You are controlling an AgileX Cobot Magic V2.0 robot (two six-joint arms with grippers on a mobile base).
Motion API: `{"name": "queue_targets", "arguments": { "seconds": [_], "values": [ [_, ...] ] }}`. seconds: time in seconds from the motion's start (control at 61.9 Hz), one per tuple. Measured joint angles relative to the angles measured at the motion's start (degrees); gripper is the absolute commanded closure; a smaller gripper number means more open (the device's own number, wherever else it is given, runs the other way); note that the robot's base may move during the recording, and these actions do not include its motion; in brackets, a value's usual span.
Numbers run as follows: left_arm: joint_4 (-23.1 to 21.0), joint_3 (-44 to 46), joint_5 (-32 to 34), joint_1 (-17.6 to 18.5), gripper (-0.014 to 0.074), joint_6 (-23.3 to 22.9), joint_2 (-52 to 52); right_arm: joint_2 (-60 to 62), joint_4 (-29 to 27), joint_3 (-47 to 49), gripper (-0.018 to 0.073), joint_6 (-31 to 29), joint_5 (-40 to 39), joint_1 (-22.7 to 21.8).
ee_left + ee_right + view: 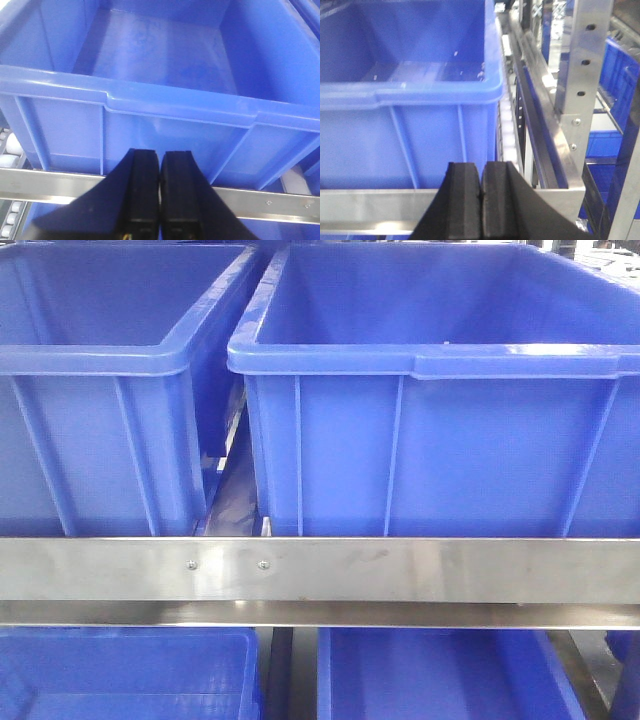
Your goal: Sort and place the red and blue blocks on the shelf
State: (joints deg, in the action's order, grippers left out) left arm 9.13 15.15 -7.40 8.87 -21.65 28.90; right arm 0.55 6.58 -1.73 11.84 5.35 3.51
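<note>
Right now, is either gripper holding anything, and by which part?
Nothing is held. The left gripper and the right gripper are both shut with the fingers pressed together, and no block shows between them.

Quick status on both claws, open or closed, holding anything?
Left claw: closed, nothing held.
Right claw: closed, nothing held.

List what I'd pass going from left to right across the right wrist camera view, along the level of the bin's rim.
Large blue plastic bin → white roller track → long brushed-steel side rail → perforated metal upright → another blue bin behind the rack.
</note>
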Motion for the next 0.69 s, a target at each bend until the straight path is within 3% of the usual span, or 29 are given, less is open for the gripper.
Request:
{"name": "queue_targets", "arguments": {
  "seconds": [0.226,0.695],
  "values": [
    [0.0,0.0,0.0,0.0,0.0460,0.0,0.0,0.0,-2.9,0.0,0.0487,-3.7,0.2,0.0],
    [0.0,0.0,0.0,0.0,0.0459,0.0,0.0,0.0,-3.1,0.0,0.0487,-3.8,0.5,0.0]
  ]
}}
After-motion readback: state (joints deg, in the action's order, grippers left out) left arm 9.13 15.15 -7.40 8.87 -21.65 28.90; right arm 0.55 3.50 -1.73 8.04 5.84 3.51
